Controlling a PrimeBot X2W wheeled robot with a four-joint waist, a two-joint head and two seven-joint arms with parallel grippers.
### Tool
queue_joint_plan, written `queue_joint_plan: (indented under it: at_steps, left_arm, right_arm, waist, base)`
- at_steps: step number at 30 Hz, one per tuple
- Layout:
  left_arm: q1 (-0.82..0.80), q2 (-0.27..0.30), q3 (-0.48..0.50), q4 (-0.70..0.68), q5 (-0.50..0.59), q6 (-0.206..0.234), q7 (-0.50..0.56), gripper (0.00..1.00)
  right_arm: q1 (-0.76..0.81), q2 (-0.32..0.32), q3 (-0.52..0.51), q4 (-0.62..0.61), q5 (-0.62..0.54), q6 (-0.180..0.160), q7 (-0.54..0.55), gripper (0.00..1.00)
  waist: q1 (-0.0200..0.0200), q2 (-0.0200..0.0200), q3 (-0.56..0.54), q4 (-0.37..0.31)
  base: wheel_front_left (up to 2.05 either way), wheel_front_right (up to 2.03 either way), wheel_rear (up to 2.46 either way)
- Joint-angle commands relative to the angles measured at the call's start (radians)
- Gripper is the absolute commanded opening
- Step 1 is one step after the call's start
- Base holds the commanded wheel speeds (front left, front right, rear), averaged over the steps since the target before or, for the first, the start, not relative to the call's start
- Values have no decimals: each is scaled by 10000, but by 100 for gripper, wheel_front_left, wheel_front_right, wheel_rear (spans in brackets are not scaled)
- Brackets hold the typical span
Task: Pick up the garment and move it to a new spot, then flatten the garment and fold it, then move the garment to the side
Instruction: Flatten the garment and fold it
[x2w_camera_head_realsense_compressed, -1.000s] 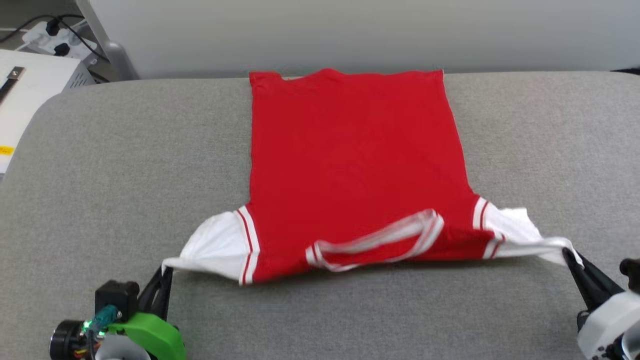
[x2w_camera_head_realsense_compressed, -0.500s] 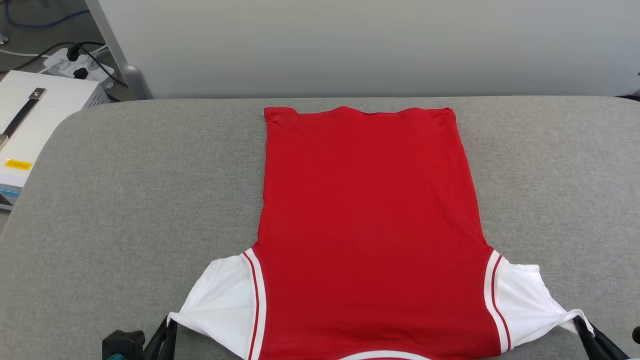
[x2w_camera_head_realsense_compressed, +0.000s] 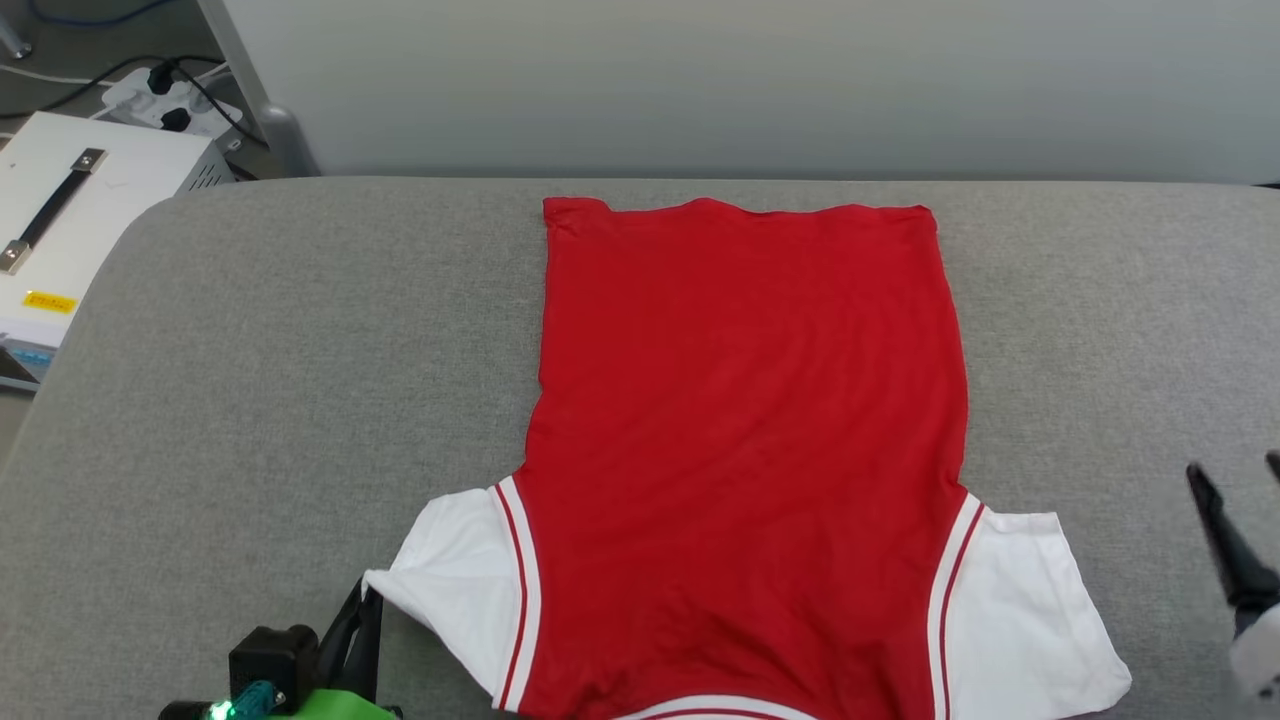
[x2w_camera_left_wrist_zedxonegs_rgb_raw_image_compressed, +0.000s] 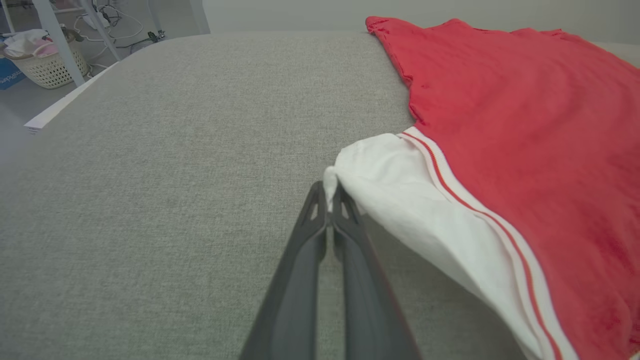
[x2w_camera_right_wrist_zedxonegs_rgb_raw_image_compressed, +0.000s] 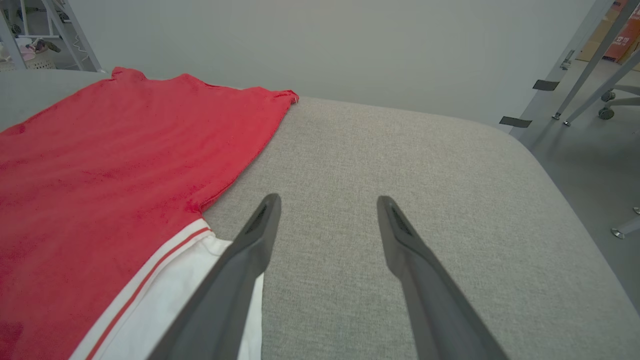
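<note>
left hand (x2w_camera_left_wrist_zedxonegs_rgb_raw_image_compressed: 328, 192) on garment (x2w_camera_left_wrist_zedxonegs_rgb_raw_image_compressed: 525, 125), box (x2w_camera_head_realsense_compressed: 90, 200) beyond

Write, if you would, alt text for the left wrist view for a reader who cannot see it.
The left gripper has its two dark fingers shut on the tip of a white sleeve of the red garment, which lies spread on a grey cushioned surface. A pale basket stands on the floor at far upper left.

The garment (x2w_camera_head_realsense_compressed: 745, 420) lies flat on grey padding (x2w_camera_head_realsense_compressed: 250, 400), left fingers (x2w_camera_head_realsense_compressed: 365, 625) pinching one white sleeve (x2w_camera_head_realsense_compressed: 455, 570), right fingers (x2w_camera_head_realsense_compressed: 1222, 530) spread nearby.
</note>
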Motion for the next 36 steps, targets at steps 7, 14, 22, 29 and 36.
queue_joint_plan:
  at_steps: [7,14,22,29,36]
  left_arm:
    - [-425,-292,179,-1213,640,265,-59,0]
    - [-948,-762,82,-2064,1131,311,-59,0]
    - [-1574,-1414,112,-2732,1636,106,-59,0]
    - [-2026,-1905,203,-3096,1947,-184,-59,0]
    - [-2264,-2257,309,-3340,2222,-398,-59,0]
  right_arm:
    - [-2667,-845,-445,-1079,-132,-9,828,100]
    - [-6059,-1540,683,-229,1045,-9,3848,100]
    - [-9786,-2217,2683,1760,2770,-9,9099,100]
    - [-11787,-2034,3107,3157,2251,-9,10706,100]
    - [-12383,-1620,3491,4314,1617,-9,10870,100]
  waist:
    - [1,-1,965,484]
    - [1,-1,2218,1150]
    - [1,-1,3774,2009]
    - [1,-1,4850,2561]
    - [1,-1,5426,2806]
  base:
    - [0,0,0]
    - [0,0,0]
    - [0,0,0]
    - [0,0,0]
    - [0,0,0]
